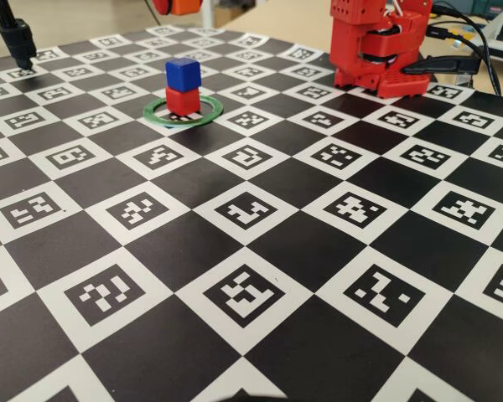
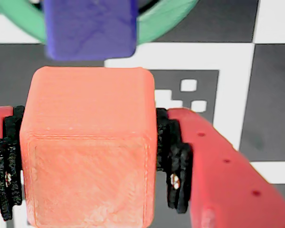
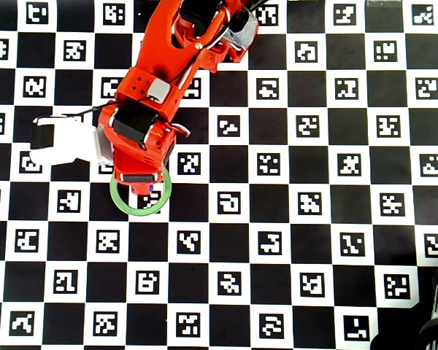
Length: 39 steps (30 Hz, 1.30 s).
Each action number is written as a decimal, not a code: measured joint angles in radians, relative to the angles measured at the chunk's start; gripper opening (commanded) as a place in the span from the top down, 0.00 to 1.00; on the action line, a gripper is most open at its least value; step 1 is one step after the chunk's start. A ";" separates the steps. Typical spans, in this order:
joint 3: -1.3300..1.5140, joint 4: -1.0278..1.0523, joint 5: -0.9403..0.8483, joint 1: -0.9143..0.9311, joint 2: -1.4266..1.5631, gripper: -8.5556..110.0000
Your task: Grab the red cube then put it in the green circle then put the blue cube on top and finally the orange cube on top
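In the fixed view the blue cube (image 1: 184, 74) sits on the red cube (image 1: 183, 101) inside the green circle (image 1: 156, 115). My gripper (image 2: 88, 156) is shut on the orange cube (image 2: 88, 147), with black pads pressing both of its sides. In the wrist view the blue cube (image 2: 90, 28) lies just beyond the orange cube, with the green circle (image 2: 161, 23) behind it. In the overhead view my gripper (image 3: 139, 182) hangs over the green circle (image 3: 120, 200) and hides the stack except a sliver of the blue cube (image 3: 152, 191). The orange cube (image 1: 184, 6) shows at the top edge of the fixed view, well above the stack.
The table is a black-and-white checkerboard of printed markers (image 1: 251, 293). The red arm base (image 1: 377, 50) stands at the back right with cables beside it. A black stand (image 1: 17, 38) is at the back left. A white block (image 3: 62, 141) sticks out beside the arm's wrist.
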 measured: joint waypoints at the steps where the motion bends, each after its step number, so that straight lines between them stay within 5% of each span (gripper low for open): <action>1: 0.021 -0.015 -0.003 0.002 0.000 0.85; 39: 0.242 -0.275 0.058 0.018 0.000 0.84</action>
